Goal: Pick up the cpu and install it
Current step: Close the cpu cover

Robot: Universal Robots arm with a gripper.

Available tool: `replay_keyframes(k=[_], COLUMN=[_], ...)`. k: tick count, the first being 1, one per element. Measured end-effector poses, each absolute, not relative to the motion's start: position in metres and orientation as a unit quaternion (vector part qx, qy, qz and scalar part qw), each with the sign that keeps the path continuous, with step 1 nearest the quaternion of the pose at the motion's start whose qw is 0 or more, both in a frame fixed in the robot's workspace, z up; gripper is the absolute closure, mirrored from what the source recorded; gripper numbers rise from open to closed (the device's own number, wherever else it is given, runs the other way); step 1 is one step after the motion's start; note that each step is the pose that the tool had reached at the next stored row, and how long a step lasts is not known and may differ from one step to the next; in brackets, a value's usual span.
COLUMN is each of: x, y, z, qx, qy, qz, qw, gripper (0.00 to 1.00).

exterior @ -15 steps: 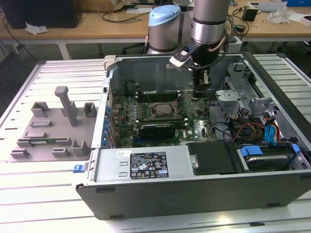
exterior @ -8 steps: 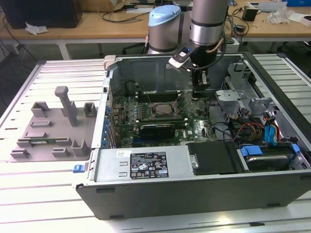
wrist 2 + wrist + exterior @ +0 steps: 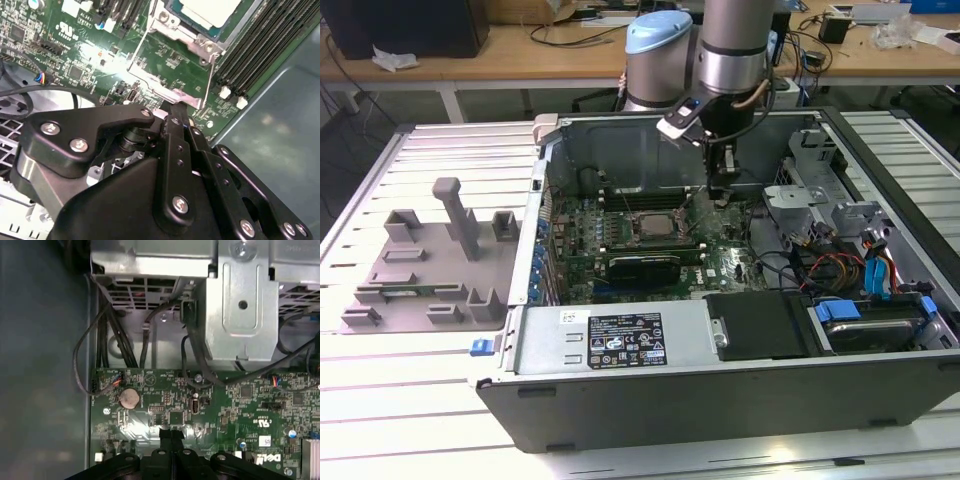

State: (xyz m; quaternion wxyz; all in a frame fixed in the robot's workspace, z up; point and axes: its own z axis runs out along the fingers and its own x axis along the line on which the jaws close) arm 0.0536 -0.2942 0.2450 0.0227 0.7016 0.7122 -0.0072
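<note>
The cpu lies flat in the socket, silver top up. The hand is clenched on nothing, its tips just beside the socket at the far edge of the swung-open plate, near the wire lever. This looks like the locking stage. Press only on plate or lever, slowly, keeping the tips off the chip and off the board around the socket.

Your silver arm with the pale-blue joint cap stood vertical, wrist low; its black tool pointed straight down, fingers pressed together.
</note>
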Motion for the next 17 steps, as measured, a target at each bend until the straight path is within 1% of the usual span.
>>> replay_keyframes(k=[17], x=[0.016], y=[-0.279], z=[0.244], qx=[0.701], qy=[0.713], qz=[-0.007], qw=[0.024], gripper=[0.89])
